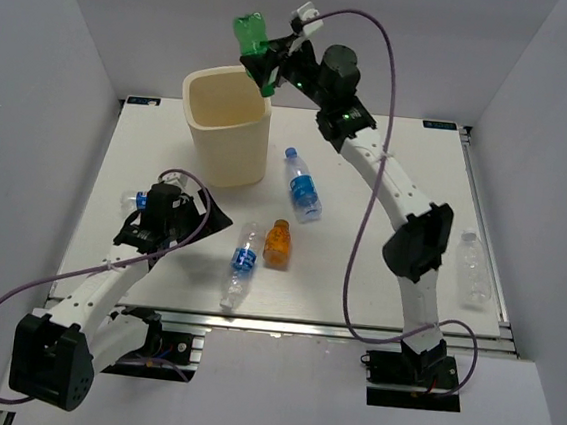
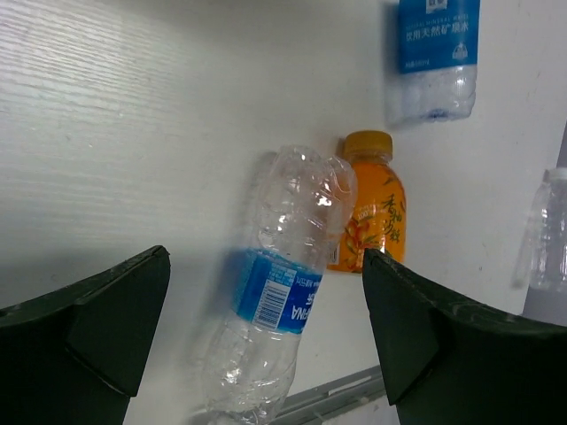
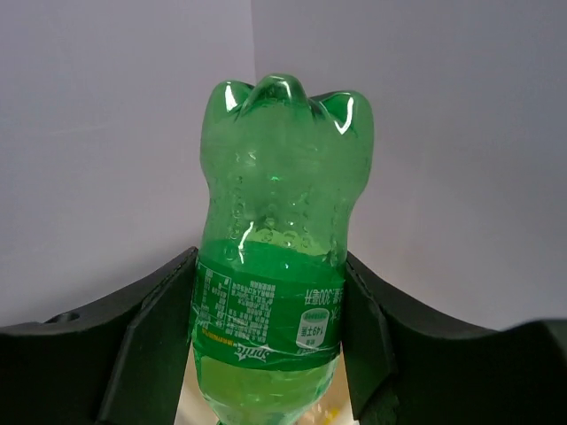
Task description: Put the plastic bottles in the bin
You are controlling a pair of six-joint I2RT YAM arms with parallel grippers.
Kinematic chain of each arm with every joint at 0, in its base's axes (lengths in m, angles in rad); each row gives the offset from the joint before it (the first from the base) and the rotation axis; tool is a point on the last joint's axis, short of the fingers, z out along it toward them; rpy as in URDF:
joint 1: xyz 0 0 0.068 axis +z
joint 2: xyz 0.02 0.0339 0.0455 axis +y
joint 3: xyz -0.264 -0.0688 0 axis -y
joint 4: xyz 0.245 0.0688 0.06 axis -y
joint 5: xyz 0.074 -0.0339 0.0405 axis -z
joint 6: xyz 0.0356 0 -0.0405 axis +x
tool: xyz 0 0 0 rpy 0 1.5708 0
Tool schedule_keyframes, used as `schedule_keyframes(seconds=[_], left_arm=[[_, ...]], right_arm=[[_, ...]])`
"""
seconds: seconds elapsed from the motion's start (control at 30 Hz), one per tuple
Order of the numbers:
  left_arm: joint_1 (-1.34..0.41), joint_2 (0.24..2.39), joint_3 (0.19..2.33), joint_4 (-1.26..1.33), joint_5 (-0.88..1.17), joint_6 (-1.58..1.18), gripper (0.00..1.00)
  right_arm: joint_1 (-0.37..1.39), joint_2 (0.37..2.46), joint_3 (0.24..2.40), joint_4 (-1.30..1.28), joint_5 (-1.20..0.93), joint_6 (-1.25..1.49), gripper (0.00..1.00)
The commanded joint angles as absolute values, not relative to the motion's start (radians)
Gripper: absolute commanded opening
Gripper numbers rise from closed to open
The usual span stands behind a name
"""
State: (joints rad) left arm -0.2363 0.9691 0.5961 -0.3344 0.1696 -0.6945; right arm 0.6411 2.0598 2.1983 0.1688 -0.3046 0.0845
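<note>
Up above the tall cream plastic bin (image 1: 222, 136), the jaws of the right gripper (image 1: 266, 66) squeeze a green plastic bottle (image 3: 279, 230). The jaws of the left gripper (image 2: 266, 266) stand wide apart over a clear blue-labelled plastic bottle (image 2: 297, 208) on the surface (image 1: 389, 162).

The right gripper (image 1: 267, 68) clamps a green bottle (image 1: 248, 34) in the air over the far rim of the bin (image 1: 224, 157), with the bottle tilted and its base end uppermost. The bin stands upright on the white table (image 1: 389, 162), left of centre at the back. Just right of it lies a blue-labelled bottle (image 1: 304, 186). Nearer the front, an orange bottle (image 1: 277, 243) lies just beside a second blue-labelled bottle (image 1: 240, 266). A clear bottle (image 1: 474, 268) lies at the right edge. The left gripper (image 1: 213, 214) hangs low at the front left, and a blue-capped bottle (image 1: 134, 199) is partly hidden beside its wrist.
</note>
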Motion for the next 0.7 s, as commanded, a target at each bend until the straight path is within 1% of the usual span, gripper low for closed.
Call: schedule_keyframes(seconds=[0.0,0.07,0.1,0.13,0.2,0.23,0.3,0.43,0.5,0.6,0.63,0.67], left_arm=[[-0.242,0.974,0.581,-0.276,0.273,-0.666,0.98],[-0.245,0.963,0.580,-0.284,0.273,-0.661,0.98],[-0.245,0.960,0.584,-0.291,0.268,-0.661,0.98],[-0.245,0.954,0.584,-0.296,0.262,-0.660,0.98],[-0.247,0.942,0.583,-0.293,0.268,-0.655,0.98],[-0.247,0.939,0.581,-0.291,0.275,-0.652,0.98],[-0.249,0.942,0.586,-0.295,0.281,-0.644,0.98],[-0.250,0.957,0.607,-0.311,0.291,-0.630,0.98],[-0.250,0.962,0.618,-0.330,0.299,-0.618,0.98],[-0.253,0.983,0.614,-0.330,0.346,-0.609,0.98],[-0.255,0.995,0.617,-0.337,0.363,-0.603,0.98],[-0.258,1.005,0.624,-0.345,0.373,-0.598,0.98]], right_arm=[[0.699,2.207,2.373,0.273,-0.247,0.114,0.48],[0.719,2.239,2.381,0.339,-0.159,0.078,0.57],[0.730,2.264,2.378,0.362,-0.140,0.071,0.64],[0.733,2.275,2.385,0.376,-0.127,0.074,0.76],[0.733,2.318,2.419,0.365,-0.126,0.083,0.81],[0.735,2.325,2.452,0.348,-0.132,0.084,0.87],[0.739,2.312,2.438,0.341,-0.147,0.074,0.89],[0.742,2.254,2.385,0.312,-0.150,0.038,0.89],[0.742,2.192,2.347,0.272,-0.150,0.008,0.89],[0.739,2.053,2.211,0.168,-0.094,-0.032,0.89],[0.738,2.008,2.159,0.151,-0.040,-0.038,0.89],[0.732,1.909,2.026,0.138,-0.011,-0.041,0.89]])
